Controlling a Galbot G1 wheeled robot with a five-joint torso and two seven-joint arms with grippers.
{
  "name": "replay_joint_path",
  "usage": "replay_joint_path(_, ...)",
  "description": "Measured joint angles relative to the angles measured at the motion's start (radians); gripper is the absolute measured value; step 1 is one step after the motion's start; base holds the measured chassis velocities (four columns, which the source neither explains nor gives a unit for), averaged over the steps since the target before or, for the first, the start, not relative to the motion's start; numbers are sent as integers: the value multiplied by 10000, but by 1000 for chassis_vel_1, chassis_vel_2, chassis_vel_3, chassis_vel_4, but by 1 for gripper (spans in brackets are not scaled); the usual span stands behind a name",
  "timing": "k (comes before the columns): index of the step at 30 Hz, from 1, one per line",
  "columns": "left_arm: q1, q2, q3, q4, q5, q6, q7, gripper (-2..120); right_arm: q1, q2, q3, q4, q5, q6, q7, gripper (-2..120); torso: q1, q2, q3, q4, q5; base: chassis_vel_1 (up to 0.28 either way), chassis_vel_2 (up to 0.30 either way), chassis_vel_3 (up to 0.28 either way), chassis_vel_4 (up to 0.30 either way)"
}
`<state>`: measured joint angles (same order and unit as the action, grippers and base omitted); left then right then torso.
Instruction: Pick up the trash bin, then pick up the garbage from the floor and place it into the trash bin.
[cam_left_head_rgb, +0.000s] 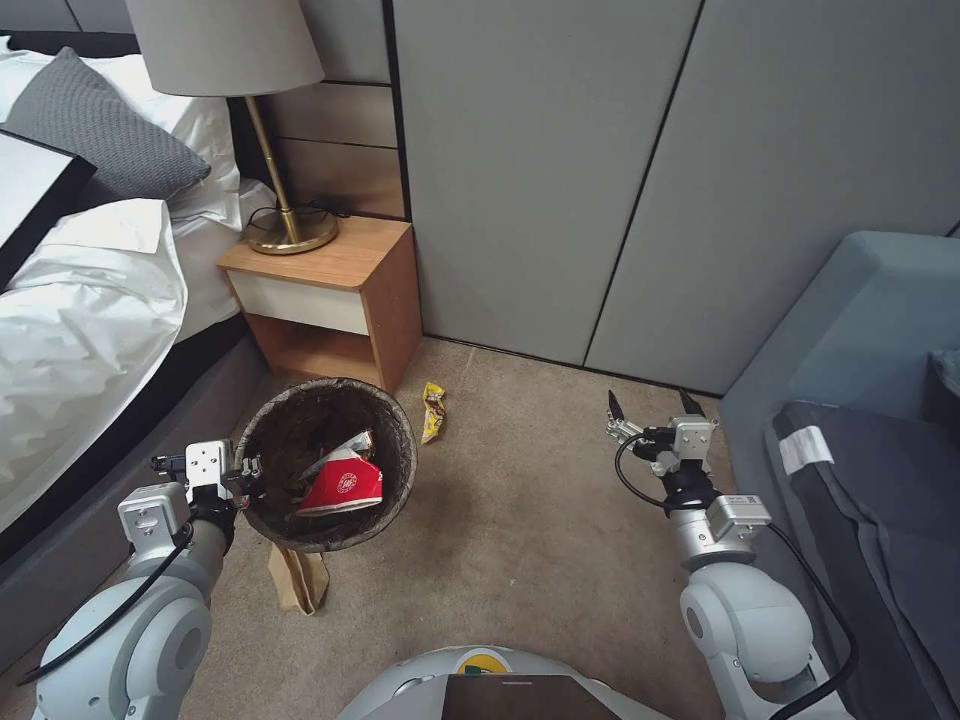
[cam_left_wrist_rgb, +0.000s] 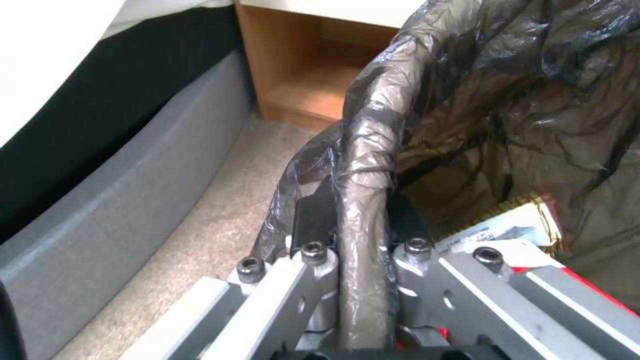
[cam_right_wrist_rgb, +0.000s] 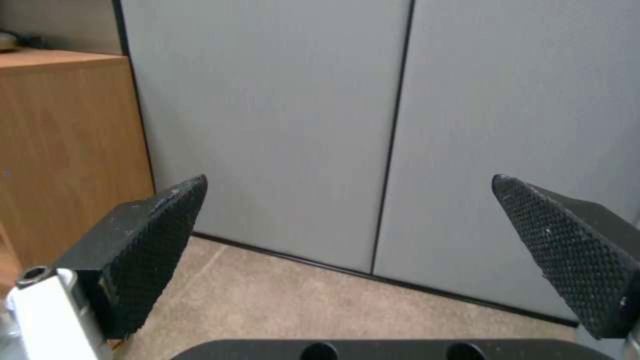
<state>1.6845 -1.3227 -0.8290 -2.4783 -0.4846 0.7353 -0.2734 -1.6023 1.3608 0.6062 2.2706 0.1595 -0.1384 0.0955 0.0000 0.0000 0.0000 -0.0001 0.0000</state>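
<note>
Carpet by the trash bin (cam_left_head_rgb: 326, 462) holds a yellow packet (cam_left_head_rgb: 433, 411) — I'd keep my left tool (cam_left_head_rgb: 247, 472) clamped on the bin's rim and lower my spread right tool (cam_left_head_rgb: 649, 403) straight onto it.

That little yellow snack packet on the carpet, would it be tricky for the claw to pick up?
Probably a bit. The yellow packet looks crumpled and flat on the carpet, so likely floppy and very light. Its shiny film may be slippery. It shouldn't roll or break. The right gripper hangs open, away from it.
</note>
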Motion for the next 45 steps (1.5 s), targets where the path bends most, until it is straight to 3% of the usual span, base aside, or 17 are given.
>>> replay_joint_path(45,4,-42,10,74,66,0,32,3,110,-4,28,-145,133,-238,210,100,0,0,0,0,0,40,46,45,43)
